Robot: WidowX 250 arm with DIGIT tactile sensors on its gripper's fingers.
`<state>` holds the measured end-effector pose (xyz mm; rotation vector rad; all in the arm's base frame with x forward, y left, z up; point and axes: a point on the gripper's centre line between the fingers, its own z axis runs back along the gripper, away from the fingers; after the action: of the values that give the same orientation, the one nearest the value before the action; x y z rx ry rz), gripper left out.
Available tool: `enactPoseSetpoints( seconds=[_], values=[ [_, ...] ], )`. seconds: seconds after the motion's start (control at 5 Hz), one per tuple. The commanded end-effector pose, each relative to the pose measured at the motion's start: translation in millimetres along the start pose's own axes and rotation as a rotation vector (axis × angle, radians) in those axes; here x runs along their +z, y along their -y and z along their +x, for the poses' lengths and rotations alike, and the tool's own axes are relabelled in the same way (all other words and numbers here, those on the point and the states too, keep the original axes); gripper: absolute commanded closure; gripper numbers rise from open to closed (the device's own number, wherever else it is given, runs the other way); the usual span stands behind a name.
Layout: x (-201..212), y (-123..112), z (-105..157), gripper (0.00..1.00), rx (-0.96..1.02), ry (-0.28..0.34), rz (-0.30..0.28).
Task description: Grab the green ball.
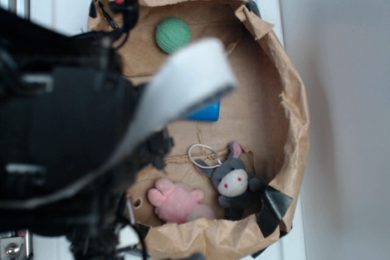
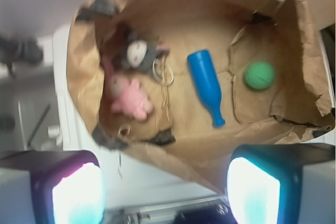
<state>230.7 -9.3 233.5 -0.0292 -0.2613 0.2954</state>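
In the wrist view the gripper fills the bottom edge, its two glowing pads set wide apart with nothing between them, poised above the near rim of a brown paper bag folded down into a shallow basin. Inside the bag, nearest on the left, lies a pink plush toy, with a grey plush toy just beyond it and a loop of white cord beside them. A blue bowling-pin-shaped bottle lies on its side in the middle, neck toward the camera. The green ball rests on the bag's floor to the right of the bottle, apart from it, near the crumpled side wall. In the exterior view the blurred black arm hides most of the bottle.
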Motion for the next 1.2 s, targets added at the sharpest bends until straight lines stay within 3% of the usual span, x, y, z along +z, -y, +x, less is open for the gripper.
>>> enactPoseSetpoints(
  seconds=[0.0,0.4,0.6,0.8,1.0],
  values=[
    [-2,-24,4,0.00,0.240,0.069,0.100],
    [-2,-24,4,0.00,0.240,0.069,0.100],
    [-3,-32,-13,0.00,0.357,0.373,0.302],
    [-32,-31,8,0.00,0.511,0.471,0.386],
    [-56,-29,22,0.00,0.601,0.482,0.396]
  ],
)
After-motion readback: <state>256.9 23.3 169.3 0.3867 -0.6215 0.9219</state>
